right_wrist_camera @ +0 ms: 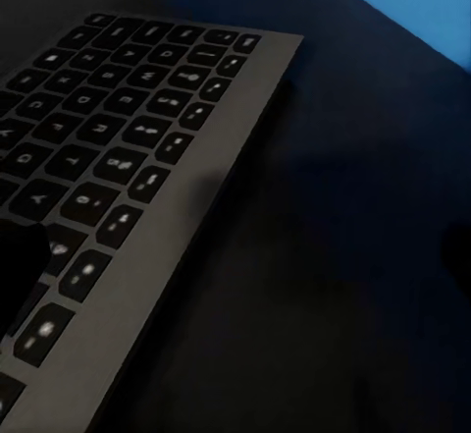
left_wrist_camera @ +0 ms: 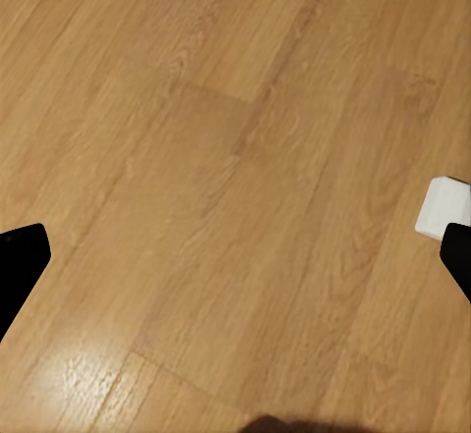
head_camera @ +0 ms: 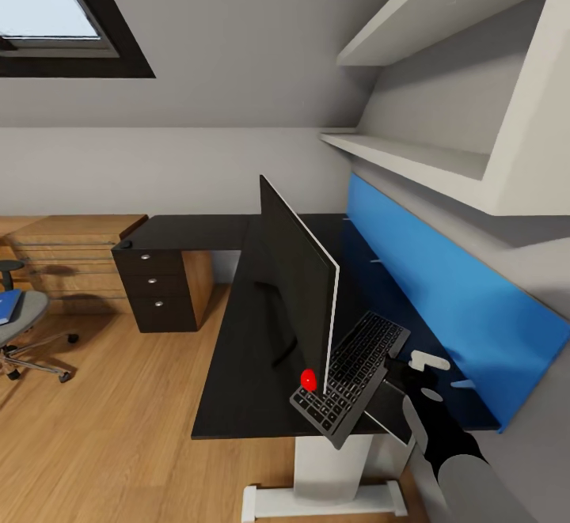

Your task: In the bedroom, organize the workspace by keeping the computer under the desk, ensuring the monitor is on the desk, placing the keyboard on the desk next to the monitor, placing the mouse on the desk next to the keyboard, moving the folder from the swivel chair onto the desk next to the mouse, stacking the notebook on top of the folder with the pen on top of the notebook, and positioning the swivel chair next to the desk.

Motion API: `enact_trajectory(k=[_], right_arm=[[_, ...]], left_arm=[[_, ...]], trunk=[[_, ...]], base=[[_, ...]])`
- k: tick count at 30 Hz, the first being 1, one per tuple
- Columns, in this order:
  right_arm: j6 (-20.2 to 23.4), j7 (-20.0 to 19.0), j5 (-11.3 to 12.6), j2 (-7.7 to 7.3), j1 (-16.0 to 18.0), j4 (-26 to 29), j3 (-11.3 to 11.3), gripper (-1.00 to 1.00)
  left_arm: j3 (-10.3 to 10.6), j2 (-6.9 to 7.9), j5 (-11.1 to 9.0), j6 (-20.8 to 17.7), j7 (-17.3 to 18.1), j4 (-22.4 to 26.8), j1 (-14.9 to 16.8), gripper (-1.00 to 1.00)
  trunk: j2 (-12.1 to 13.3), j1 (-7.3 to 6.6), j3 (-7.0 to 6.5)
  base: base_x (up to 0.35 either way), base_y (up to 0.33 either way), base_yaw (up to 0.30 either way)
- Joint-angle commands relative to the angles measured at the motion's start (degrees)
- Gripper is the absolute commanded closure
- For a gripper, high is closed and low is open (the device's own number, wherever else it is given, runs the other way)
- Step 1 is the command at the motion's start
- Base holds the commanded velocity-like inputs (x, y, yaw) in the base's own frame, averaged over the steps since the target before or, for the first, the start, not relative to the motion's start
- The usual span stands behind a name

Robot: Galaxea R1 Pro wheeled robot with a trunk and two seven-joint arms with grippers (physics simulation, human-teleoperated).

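While the right arm reaches forward over the near end of the desk [head_camera: 237, 380], its right pincer [head_camera: 400, 377] sits at the near edge of the keyboard [head_camera: 352, 373], which lies tilted, its near end jutting past the desk's front edge. From the right wrist view one dark fingertip [right_wrist_camera: 20, 266] overlaps the keyboard's [right_wrist_camera: 128, 178] keys; whether the pincer is clamped on it or merely touching I cannot tell. The left pincer [left_wrist_camera: 235, 256] points down at the wooden floor [left_wrist_camera: 216, 158], its two black fingertips well apart with nothing between them, and a small white block [left_wrist_camera: 444, 207] lies just beside one of them.

Just beside the keyboard, toward the robot's left, stands the monitor [head_camera: 297, 286], seen nearly edge-on, upright on the glossy black top, a red object [head_camera: 308, 380] at its lower near corner. A blue panel [head_camera: 443, 309] runs along the wall behind the desk, below white shelves [head_camera: 412, 159].

Farther off, the desk turns left to its dark drawer unit [head_camera: 158, 286] with silver knobs, next to a light wooden counter [head_camera: 71, 254]. Well apart from the desk, at the head view's left edge, the swivel chair [head_camera: 24, 325] stands on the floor with the blue folder [head_camera: 8, 305] lying on its seat.
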State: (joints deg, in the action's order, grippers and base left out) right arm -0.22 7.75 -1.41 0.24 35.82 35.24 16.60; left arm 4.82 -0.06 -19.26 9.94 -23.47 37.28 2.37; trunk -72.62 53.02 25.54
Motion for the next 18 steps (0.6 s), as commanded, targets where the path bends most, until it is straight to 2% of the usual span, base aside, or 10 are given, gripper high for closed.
enact_trajectory(k=[1, 18], right_arm=[[-0.03, 0.08, -0.15, 0.03, 0.04, 0.00, 0.10, -1.00], [0.03, 0.01, -0.18, 0.10, 0.04, -0.10, -0.04, -1.00]], left_arm=[[0.36, 0.06, -0.60, 0.35, -0.35, -0.01, 0.03, -1.00], [0.36, 0.06, -0.60, 0.35, -0.35, -0.01, 0.04, -1.00]], trunk=[[-0.04, 0.00, 0.06], [-0.04, 0.00, 0.06]], base=[[0.000, 0.000, 0.000], [0.000, 0.000, 0.000]])
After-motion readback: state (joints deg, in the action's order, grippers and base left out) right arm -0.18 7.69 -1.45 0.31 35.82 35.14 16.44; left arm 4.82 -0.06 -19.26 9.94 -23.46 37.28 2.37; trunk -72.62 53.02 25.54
